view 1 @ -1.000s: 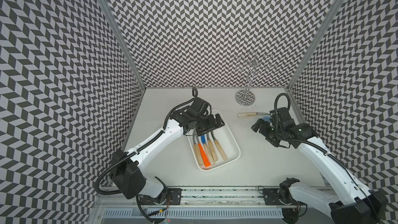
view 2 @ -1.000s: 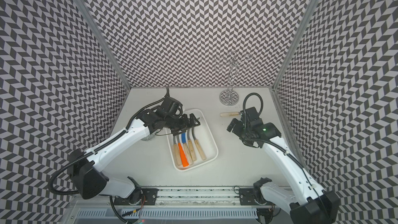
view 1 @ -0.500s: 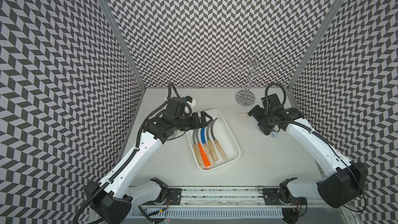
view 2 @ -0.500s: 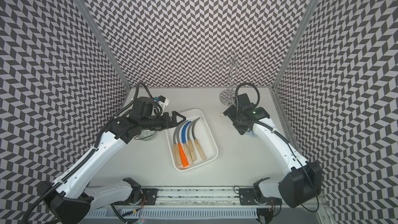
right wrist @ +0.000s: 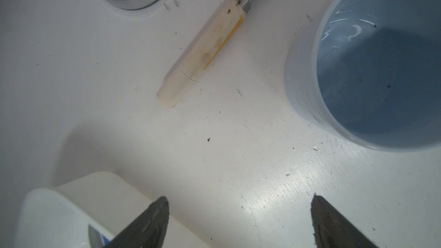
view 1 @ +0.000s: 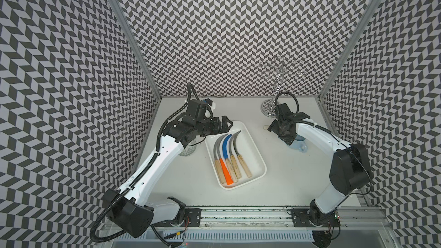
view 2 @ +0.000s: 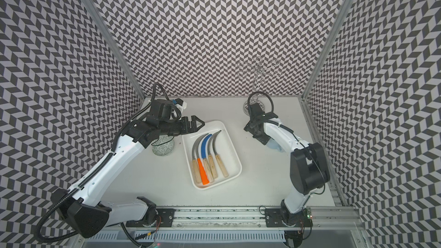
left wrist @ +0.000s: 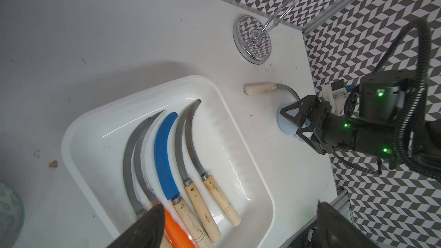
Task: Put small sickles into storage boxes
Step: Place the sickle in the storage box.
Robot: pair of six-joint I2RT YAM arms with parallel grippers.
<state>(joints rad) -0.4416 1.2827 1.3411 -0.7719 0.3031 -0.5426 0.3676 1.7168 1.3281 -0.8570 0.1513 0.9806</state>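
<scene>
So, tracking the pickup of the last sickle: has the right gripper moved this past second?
Yes: the right gripper moved rearward, ending nearer the chrome stand's base.

Six sickles [left wrist: 188,139] in all: five lying in the tray [left wrist: 238,153], one loose sickle [left wrist: 260,88] out on the counter [left wrist: 95,32]. Five grey blades, one blue blade [left wrist: 164,149]. Five pale wooden handles, one orange handle [left wrist: 177,231]. One tray, one mug [right wrist: 381,67], one bowl [view 2: 163,147], one chrome stand [view 1: 269,110]. Two end effectors: left end effector [view 1: 225,126], right end effector [left wrist: 290,120]
</scene>
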